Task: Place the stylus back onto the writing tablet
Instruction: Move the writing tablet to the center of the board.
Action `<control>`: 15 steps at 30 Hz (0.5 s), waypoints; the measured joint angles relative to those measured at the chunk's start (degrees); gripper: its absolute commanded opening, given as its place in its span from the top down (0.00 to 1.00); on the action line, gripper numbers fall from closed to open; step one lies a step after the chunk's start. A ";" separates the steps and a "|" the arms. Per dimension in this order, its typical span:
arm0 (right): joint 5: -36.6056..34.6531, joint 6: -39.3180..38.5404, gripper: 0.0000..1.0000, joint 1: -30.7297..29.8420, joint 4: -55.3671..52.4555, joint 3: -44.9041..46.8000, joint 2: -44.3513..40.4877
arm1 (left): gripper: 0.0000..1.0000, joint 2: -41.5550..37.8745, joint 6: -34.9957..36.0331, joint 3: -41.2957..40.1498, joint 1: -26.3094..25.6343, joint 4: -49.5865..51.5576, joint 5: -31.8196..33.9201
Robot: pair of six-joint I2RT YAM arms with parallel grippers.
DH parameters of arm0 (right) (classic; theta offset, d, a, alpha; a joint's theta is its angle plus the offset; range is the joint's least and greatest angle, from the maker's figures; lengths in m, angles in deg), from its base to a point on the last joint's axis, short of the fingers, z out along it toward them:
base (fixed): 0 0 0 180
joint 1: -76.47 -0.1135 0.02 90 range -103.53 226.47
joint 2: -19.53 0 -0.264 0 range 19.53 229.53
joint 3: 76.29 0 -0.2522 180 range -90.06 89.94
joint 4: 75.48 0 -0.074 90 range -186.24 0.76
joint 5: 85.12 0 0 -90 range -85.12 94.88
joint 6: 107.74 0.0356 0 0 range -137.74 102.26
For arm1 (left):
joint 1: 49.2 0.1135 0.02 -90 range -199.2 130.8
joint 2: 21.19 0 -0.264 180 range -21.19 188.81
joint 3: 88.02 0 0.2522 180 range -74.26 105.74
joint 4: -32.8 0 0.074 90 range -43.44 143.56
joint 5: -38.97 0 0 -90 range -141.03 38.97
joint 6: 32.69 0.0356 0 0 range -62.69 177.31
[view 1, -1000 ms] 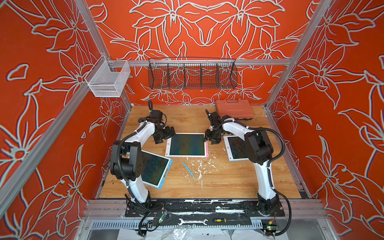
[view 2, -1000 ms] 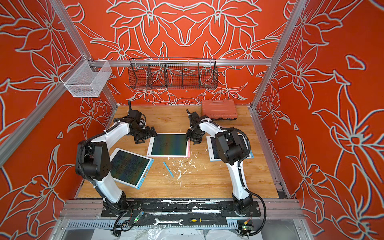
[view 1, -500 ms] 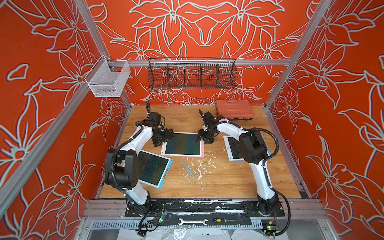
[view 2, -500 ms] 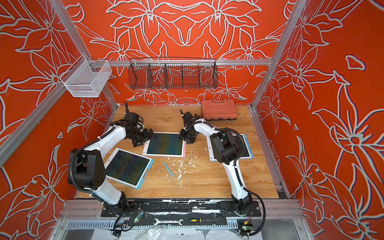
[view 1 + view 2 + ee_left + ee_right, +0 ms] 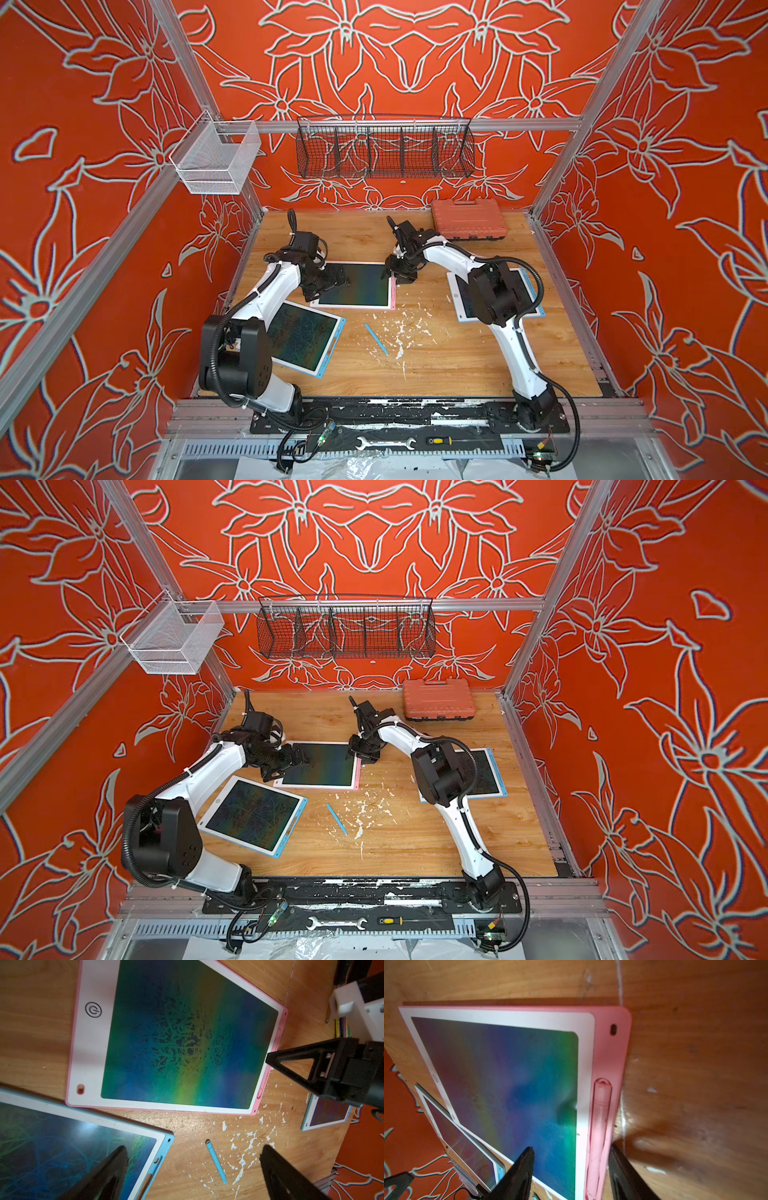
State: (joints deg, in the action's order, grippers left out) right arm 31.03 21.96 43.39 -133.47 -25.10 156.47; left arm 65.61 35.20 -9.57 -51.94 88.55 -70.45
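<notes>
The pink writing tablet (image 5: 360, 285) lies flat on the wooden table near its centre, screen up. Its white bezel frames a dark screen (image 5: 182, 1043) with a green-blue sheen and faint scribble marks. A pink stylus (image 5: 600, 1126) sits seated in the slot along the tablet's pink side edge.

A second stylus (image 5: 376, 338), light blue and slender, lies loose and flat on the table at about 5 o'clock from the tablet, near it but not touching. Its long axis runs diagonally, from 11 o'clock to 5 o'clock in both top views (image 5: 336, 818).
</notes>
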 measured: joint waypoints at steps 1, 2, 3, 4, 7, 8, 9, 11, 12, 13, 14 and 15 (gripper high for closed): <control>0.07 0.00 0.41 -0.13 -0.02 -0.42 0.24 | 0.03 -0.02 -0.02 -0.09 0.00 0.04 -0.13; 0.11 0.00 0.41 -0.24 0.02 -0.74 0.44 | 0.03 -0.07 -0.02 -0.15 0.00 0.00 -0.24; 0.17 0.00 0.40 -0.33 -0.02 -1.07 0.63 | 0.03 -0.11 -0.02 -0.28 0.00 -0.02 -0.31; 0.28 0.02 0.40 -0.44 -0.02 -1.42 0.87 | 0.03 -0.20 -0.02 -0.46 0.00 -0.02 -0.42; 0.42 0.02 0.40 -0.70 -0.07 -2.73 1.70 | 0.03 -0.57 0.00 -0.92 0.00 0.04 -0.72; 0.48 0.02 0.40 -0.83 -0.11 -3.41 2.12 | 0.03 -0.79 0.00 -1.01 0.00 0.13 -0.81; 0.63 0.02 0.40 -0.92 -0.15 -4.02 2.54 | 0.03 -1.01 0.00 -1.07 0.00 0.15 -0.85; 0.94 0.02 0.40 -1.14 -0.24 -5.66 3.56 | 0.03 -1.64 0.00 -1.29 0.00 0.22 -1.03; 1.03 0.02 0.40 -1.20 -0.31 -6.38 3.98 | 0.03 -1.92 0.00 -1.40 0.00 0.26 -1.09; 1.14 0.00 0.40 -1.31 -0.28 -7.23 4.50 | 0.03 -2.23 0.00 -1.60 0.00 0.37 -1.16; 1.27 0.02 0.40 -1.42 -0.31 -8.07 4.96 | 0.03 -2.43 0.00 -1.73 0.00 0.48 -1.25; 1.40 0.02 0.40 -1.55 -0.28 -8.63 5.33 | 0.03 -2.54 0.00 -1.79 0.00 0.57 -1.25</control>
State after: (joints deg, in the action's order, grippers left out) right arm 32.43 21.98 41.84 -133.75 -33.73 161.80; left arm 63.08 35.20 -11.36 -51.94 89.12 -71.70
